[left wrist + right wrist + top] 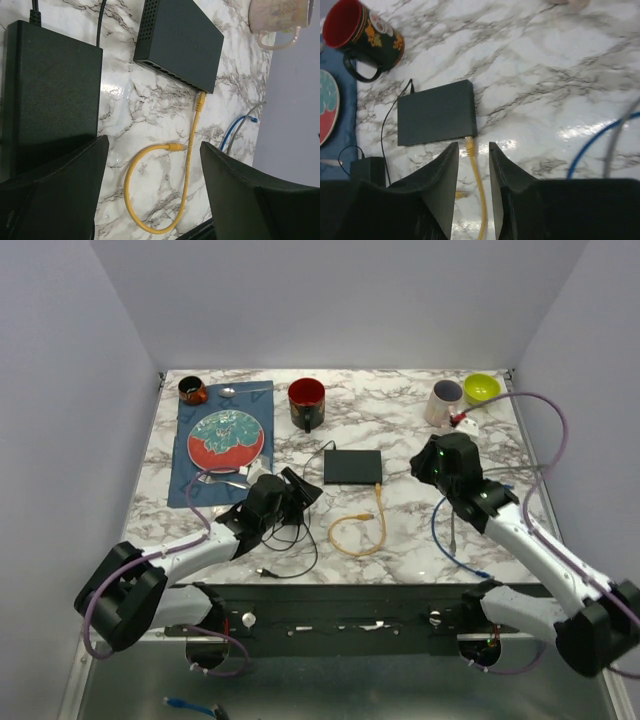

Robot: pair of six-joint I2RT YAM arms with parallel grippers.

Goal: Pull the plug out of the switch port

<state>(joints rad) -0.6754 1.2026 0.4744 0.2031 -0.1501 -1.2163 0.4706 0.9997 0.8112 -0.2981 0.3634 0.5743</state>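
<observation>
The black switch (pixel 352 467) lies flat at the table's middle. A yellow plug (pixel 379 490) sits in the port at its near right corner, and its yellow cable (pixel 355 537) loops toward me with the other end loose. My right gripper (pixel 428 466) is open and hovers right of the switch. In the right wrist view the plug (pixel 469 145) shows between the tips of the open right gripper (pixel 473 150), below them, at the switch's (pixel 436 112) edge. My left gripper (pixel 298 490) is open and empty, left of the switch (pixel 180 42); the plug (pixel 200 100) lies beyond its tips (pixel 154 150).
A black power adapter (pixel 50 90) lies under the left gripper, its thin black cord running to the switch. A red-and-black mug (pixel 306 403), a plate (pixel 225 438) on a blue mat, a white mug (pixel 443 402) and a green bowl (pixel 481 388) stand behind. A blue cable (pixel 450 540) lies at right.
</observation>
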